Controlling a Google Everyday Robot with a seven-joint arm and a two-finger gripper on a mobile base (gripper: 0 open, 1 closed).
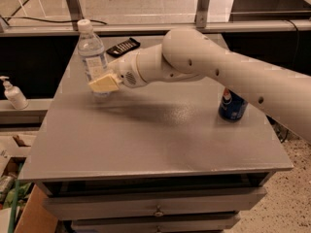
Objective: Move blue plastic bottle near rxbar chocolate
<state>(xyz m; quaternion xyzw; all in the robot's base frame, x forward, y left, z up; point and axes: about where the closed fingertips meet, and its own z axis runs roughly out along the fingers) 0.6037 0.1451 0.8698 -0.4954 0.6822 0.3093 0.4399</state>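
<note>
The blue plastic bottle (92, 55), clear with a white cap and a pale label, stands upright at the table's far left. My gripper (103, 84) is shut on its lower part, with a beige finger (104, 85) across the front of it. The rxbar chocolate (123, 46), a flat black bar with white marks, lies on the table just behind and to the right of the bottle, a short gap away. My white arm (228, 76) reaches in from the right across the table.
A blue Pepsi can (232, 105) stands at the right side of the grey table (146, 140), under my arm. A small white pump bottle (13, 94) stands on a lower ledge to the left. Drawers sit below the table's front edge.
</note>
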